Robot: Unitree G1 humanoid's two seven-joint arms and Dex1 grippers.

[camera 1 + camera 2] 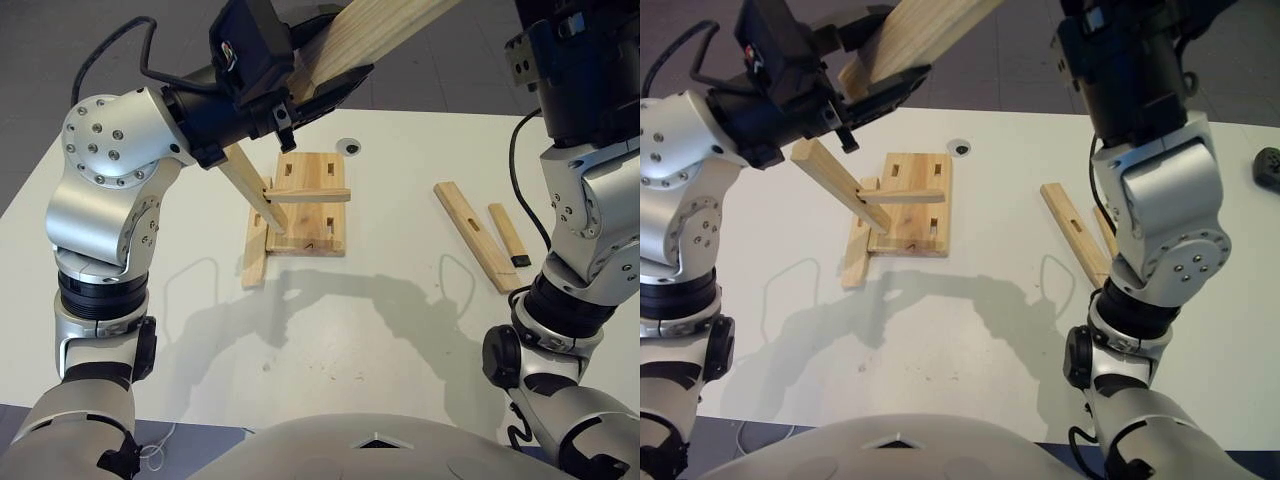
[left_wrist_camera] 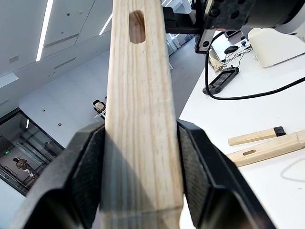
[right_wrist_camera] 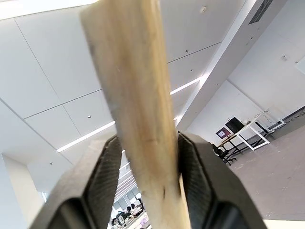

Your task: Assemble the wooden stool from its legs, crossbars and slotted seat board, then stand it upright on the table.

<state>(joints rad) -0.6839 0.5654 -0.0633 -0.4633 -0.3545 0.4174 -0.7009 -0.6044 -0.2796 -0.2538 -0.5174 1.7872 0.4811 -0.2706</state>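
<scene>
Left hand (image 2: 141, 162): fingers (image 2: 88, 176) clamped on both sides of the raised leg (image 2: 143, 95), held high over the far part of the tabletop (image 1: 380, 330). You can see one slot near the leg's upper end.

Right hand (image 3: 145, 167): fingers (image 3: 102, 181) closed tight on pale wood. This looks to be the far end of the same raised leg, which slants up and to the right between your two arms.

On the tabletop, far left of centre: the seat board (image 1: 318, 175) lies flat, slots up. A tilted leg (image 1: 250, 185) stands on it, leaning left. A crossbar (image 1: 315, 196) meets that leg and runs right, above the board. A flat leg (image 1: 255, 255) lies touching the board's left edge.

Right side: a slotted leg (image 1: 472, 235) lies flat, with a short crossbar (image 1: 507, 235) just beside it on the right.
</scene>
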